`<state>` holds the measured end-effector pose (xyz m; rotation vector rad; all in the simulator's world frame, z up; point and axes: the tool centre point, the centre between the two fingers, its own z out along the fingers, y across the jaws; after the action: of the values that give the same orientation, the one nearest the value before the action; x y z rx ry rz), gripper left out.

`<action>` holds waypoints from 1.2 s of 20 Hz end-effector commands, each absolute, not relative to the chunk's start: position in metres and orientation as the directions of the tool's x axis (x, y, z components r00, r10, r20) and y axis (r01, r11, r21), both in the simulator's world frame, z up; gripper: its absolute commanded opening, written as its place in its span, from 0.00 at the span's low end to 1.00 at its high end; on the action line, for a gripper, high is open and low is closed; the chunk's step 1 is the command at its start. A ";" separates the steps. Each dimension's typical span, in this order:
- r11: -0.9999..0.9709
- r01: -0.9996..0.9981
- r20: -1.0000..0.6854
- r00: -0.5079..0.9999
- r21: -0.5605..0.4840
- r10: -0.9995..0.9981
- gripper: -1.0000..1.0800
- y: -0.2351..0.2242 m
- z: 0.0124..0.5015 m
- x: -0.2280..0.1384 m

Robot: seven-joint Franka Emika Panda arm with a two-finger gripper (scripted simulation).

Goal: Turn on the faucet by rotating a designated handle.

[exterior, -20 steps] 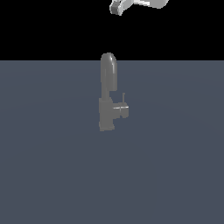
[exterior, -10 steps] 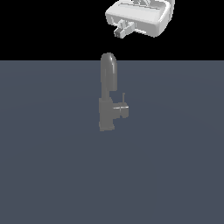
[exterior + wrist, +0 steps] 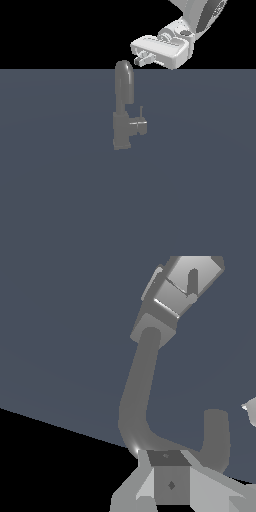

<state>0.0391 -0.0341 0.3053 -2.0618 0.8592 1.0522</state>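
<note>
The dull grey faucet (image 3: 123,115) stands upright on the dark floor, with its blocky base low and its arched spout (image 3: 125,70) on top. The handle (image 3: 138,126) is a short stub on the exterior view's right side of the body, with a thin lever pin (image 3: 142,112) standing up at its end. My gripper (image 3: 138,59) hangs just above and right of the spout's arch, well above the handle, touching nothing. Its fingers look pressed together and empty. In the wrist view the spout (image 3: 137,401), the handle (image 3: 192,278) and the gripper (image 3: 170,476) all show.
The faucet stands on a flat dark grey-blue floor (image 3: 60,190). The white arm (image 3: 200,20) comes in from the exterior view's upper right corner.
The gripper has come down and slightly to the exterior view's right, from the top edge to just above the spout's arch. The faucet and handle have not moved.
</note>
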 end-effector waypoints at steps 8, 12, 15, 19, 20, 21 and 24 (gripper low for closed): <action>-0.408 -0.897 -0.951 0.259 -0.171 -0.170 0.00 -0.043 0.240 0.068; -0.339 -0.933 -0.977 0.172 -0.122 -0.122 0.00 -0.044 0.210 0.077; -0.295 -0.952 -0.990 0.115 -0.084 -0.088 0.00 -0.044 0.190 0.081; -0.246 -0.968 -0.998 0.053 -0.040 -0.047 0.00 -0.043 0.167 0.084; -0.236 -0.971 -0.998 0.040 -0.030 -0.038 0.00 -0.043 0.162 0.085; -0.227 -0.974 -0.999 0.029 -0.021 -0.030 0.00 -0.042 0.158 0.085; -0.207 -0.978 -1.000 0.003 -0.001 -0.011 0.00 -0.041 0.148 0.086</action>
<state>0.0849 -0.0416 0.1524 -1.3929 1.1040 1.3480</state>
